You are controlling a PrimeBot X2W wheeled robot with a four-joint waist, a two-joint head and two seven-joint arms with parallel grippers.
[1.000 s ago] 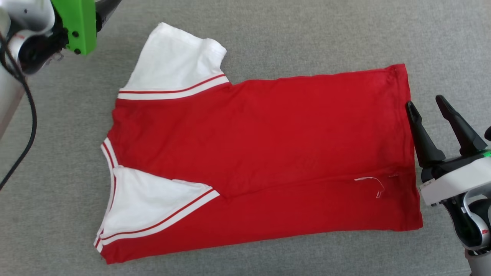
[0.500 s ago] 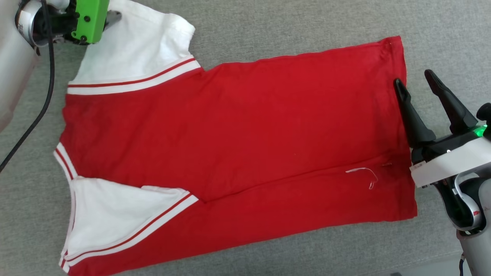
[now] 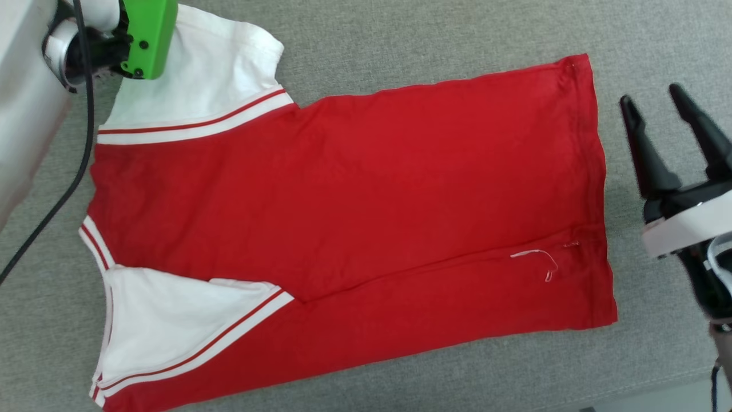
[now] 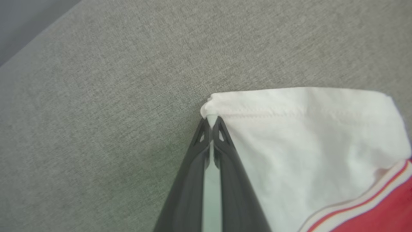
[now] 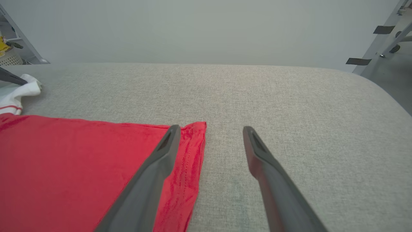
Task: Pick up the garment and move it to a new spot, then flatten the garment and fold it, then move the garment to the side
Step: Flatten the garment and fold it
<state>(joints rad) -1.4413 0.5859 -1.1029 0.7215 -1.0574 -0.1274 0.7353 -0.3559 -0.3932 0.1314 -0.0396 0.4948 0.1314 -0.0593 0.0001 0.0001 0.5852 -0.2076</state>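
Note:
The garment (image 3: 343,189), a red shirt with white sleeves and striped trim, lies flat on the grey surface, its lower edge folded over the body. In the left wrist view my left gripper (image 4: 211,124) is shut on the outer corner of the far white sleeve (image 4: 305,145). In the head view the green wrist mount (image 3: 146,37) covers those fingers at the top left. My right gripper (image 3: 652,97) stands open just right of the hem, apart from the cloth. In the right wrist view its left finger (image 5: 154,174) crosses over the garment's hem (image 5: 193,151) while the gripper (image 5: 211,129) is open with nothing between its fingers.
The grey fabric surface (image 3: 400,46) stretches all around the shirt; its front edge shows at the lower right (image 3: 657,395). A black cable (image 3: 68,183) hangs along the left. A shelf (image 5: 13,48) and a metal frame (image 5: 379,45) stand beyond the far edge.
My left gripper has shut on the corner of the far sleeve. My right gripper has drawn away to the right, off the hem. The head camera shifted between the first frame and now.

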